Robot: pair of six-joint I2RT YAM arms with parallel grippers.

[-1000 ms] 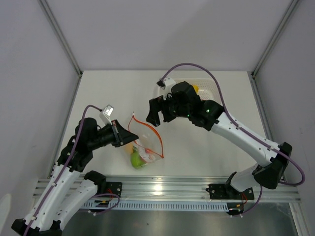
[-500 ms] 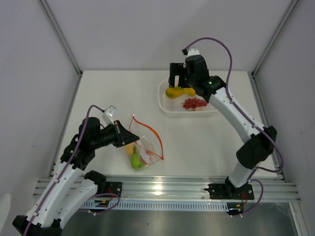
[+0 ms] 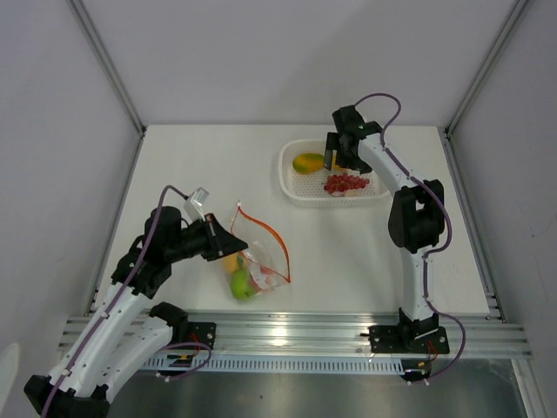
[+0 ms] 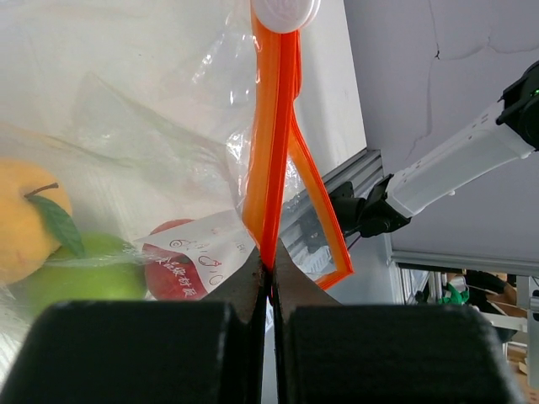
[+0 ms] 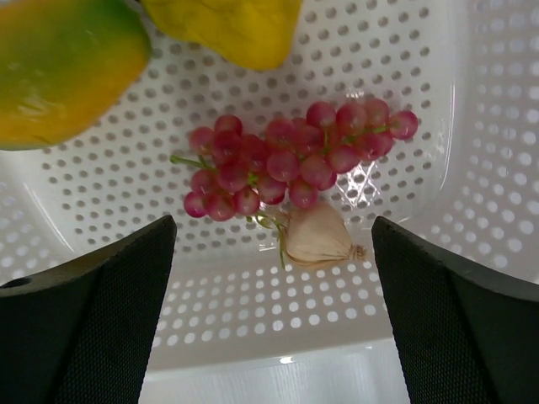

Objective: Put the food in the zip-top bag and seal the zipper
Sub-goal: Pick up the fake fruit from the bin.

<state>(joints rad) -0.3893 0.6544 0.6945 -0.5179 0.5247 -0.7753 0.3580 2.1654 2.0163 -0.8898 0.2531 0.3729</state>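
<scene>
Left jaws are gripping the zipper (image 4: 271,126) shut, holding the zip-top bag (image 3: 261,261) mouth open near the bench (image 3: 348,252) front; green apple (image 3: 241,286) is sitting inside. Right jaws are hanging wide open over the grape bunch (image 5: 286,164) in the white basket (image 3: 287,181), beside the mango (image 5: 59,67).

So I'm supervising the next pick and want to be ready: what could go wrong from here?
The right gripper hangs open over the grape bunch, with a garlic-like bulb right beside it in the basket; closing may catch both, or just a few grapes.
The left gripper pinches the zipper at one spot only, though the mouth of the bag gapes wide; the bunch may snag the strip or tug it loose.
</scene>
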